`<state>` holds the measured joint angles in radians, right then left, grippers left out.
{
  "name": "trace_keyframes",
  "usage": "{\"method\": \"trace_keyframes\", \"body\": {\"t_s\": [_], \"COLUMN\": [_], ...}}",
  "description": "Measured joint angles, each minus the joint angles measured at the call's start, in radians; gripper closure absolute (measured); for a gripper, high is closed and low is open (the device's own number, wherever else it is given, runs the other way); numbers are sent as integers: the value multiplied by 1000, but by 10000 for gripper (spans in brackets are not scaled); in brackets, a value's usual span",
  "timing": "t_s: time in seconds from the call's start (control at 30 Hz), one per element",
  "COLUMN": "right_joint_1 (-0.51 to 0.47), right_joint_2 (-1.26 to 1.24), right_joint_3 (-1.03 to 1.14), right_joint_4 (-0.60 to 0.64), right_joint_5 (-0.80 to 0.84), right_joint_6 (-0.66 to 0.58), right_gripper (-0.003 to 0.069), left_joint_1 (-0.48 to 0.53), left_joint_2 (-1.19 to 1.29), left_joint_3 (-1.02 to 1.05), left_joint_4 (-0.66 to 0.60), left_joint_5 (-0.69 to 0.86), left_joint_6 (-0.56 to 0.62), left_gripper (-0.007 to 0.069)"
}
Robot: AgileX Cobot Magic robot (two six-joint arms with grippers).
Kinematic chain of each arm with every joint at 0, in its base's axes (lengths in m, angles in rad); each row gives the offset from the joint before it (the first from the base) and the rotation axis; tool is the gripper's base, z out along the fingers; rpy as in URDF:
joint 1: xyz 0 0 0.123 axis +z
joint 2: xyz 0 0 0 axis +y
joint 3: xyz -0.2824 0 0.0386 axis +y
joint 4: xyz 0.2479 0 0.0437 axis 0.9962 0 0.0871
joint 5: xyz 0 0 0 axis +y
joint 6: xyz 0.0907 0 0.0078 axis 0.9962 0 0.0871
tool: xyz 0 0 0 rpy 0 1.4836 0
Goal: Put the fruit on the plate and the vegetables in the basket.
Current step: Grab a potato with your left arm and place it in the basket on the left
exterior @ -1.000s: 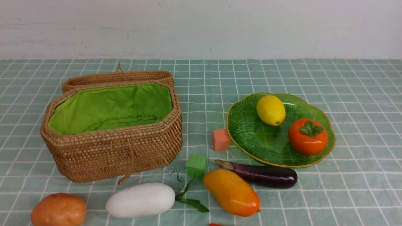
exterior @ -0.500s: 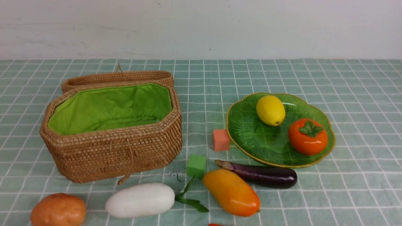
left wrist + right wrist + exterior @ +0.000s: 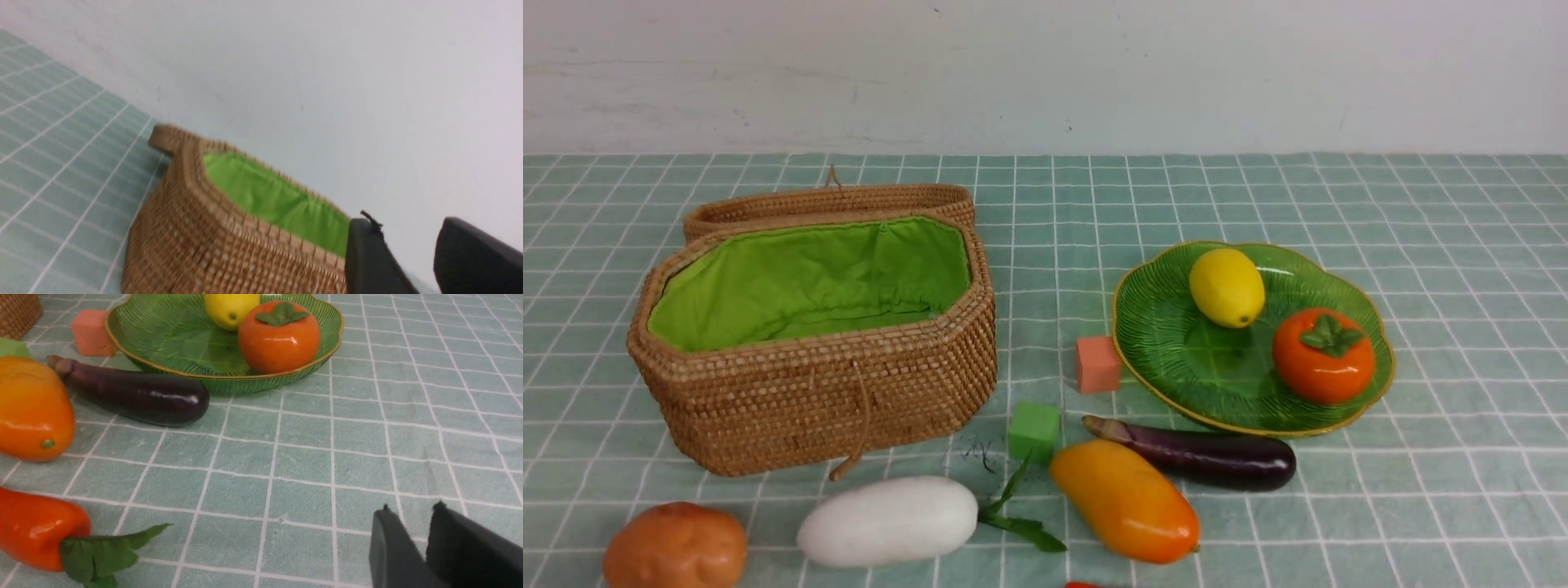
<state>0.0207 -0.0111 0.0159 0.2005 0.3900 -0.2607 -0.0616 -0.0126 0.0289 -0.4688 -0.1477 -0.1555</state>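
The open wicker basket (image 3: 825, 400) stands on the left, its green lining bare. On the green plate (image 3: 1176, 351) to the right lie a lemon (image 3: 1227, 287) and a persimmon (image 3: 1324, 356). On the cloth in front rest the mango (image 3: 1125, 500), eggplant (image 3: 1201, 453), white radish (image 3: 888, 520) and potato (image 3: 675, 545). The red-orange carrot piece (image 3: 36, 528) lies nearest me. Neither arm shows in the front view. My left gripper (image 3: 406, 225) is open and empty beside the basket (image 3: 212, 228). My right gripper (image 3: 410, 510) hovers over bare cloth, open by a narrow gap, holding nothing.
A salmon-pink cube (image 3: 1098, 363) touches the plate's left edge. A green cube (image 3: 1034, 430) sits between the basket and the mango. The basket's lid (image 3: 829, 202) lies folded back behind it. A white wall closes the far side of the checked cloth.
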Motion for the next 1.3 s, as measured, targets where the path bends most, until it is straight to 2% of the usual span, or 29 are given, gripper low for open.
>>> {"method": "trace_keyframes", "body": {"t_s": [0.07,0.3,0.37,0.57,0.9,1.13,1.2,1.23,1.3], "right_joint_1": [0,0,0,0,0,0,0,0,0], "right_joint_2": [0,0,0,0,0,0,0,0,0], "right_joint_3": [0,0,0,0,0,0,0,0,0], "right_joint_4": [0,0,0,0,0,0,0,0,0], "right_joint_5": [0,0,0,0,0,0,0,0,0], "right_joint_6": [0,-1,-1,-1,-1,-1,-1,-1,-1], "right_gripper": [501,494,490,482,466,456,453,452,449], "left_joint_1": [0,0,0,0,0,0,0,0,0], "left_joint_2": [0,28,121,347,596,748,821,826,886], "left_joint_3": [-14,-210,-343,-544,-579,-599,-646,-646,-709], "left_joint_4": [-5,27,31,39,56,74,136,144,270], "left_joint_5": [-4,148,231,421,429,606,719,728,846], "left_joint_6": [10,107,155,178,181,29,-94,-94,-216], "left_gripper": [386,386,386,386,386,385,370,368,329]}}
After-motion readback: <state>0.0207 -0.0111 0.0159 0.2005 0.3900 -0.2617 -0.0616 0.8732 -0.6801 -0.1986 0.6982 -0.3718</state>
